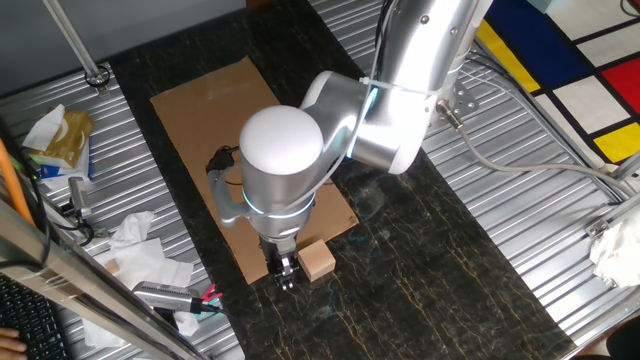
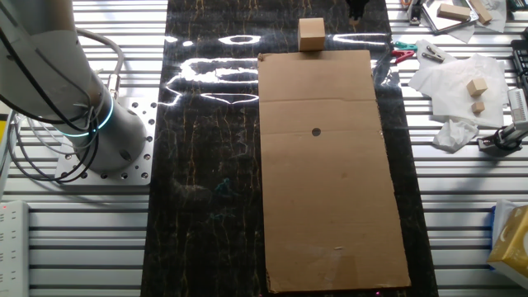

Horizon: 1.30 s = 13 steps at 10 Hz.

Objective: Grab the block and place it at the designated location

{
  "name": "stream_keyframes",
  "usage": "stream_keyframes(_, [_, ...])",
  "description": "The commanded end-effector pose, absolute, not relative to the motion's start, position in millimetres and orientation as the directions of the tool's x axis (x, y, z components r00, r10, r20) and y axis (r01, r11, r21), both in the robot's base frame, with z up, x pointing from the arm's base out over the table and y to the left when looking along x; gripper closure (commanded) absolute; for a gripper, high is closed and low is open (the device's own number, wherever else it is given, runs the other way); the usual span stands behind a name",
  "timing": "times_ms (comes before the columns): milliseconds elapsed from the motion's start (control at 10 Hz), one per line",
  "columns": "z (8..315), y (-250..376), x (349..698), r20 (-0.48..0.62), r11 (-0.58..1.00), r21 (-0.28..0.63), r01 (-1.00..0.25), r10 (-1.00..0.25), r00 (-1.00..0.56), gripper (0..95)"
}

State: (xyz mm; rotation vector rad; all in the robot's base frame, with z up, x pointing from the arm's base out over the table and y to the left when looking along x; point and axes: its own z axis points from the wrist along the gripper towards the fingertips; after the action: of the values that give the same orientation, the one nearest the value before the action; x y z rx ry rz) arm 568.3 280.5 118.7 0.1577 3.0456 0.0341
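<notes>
The block [image 1: 318, 260] [image 2: 311, 35] is a small pale wooden cube resting on the dark tabletop, just off the short edge of the brown cardboard sheet [image 1: 200, 110] [image 2: 330, 190]. The designated location [image 2: 316, 132] is a small black dot on that sheet; in one fixed view the arm hides it. My gripper [image 1: 285, 272] hangs just left of the block and holds nothing. I cannot make out how far apart its dark fingers stand. In the other fixed view only its tip [image 2: 356, 8] shows at the top edge.
White paper scraps [image 1: 140, 250] [image 2: 450, 82], two small wooden cubes [image 2: 476, 85], a red spring clip and tools lie beside the sheet. The arm's base [image 2: 91, 124] stands on the ribbed metal table. A coloured mat [image 1: 560, 50] lies at the far right.
</notes>
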Motion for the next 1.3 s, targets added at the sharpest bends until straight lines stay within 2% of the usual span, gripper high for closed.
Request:
stream_keyframes(100, [118.9,280.6,568.1,-0.092,0.994,0.027,0.102,0.104,-0.990,38.0])
stream_keyframes(1300, [118.9,280.6,568.1,-0.092,0.997,0.020,0.072,0.073,-0.993,38.0])
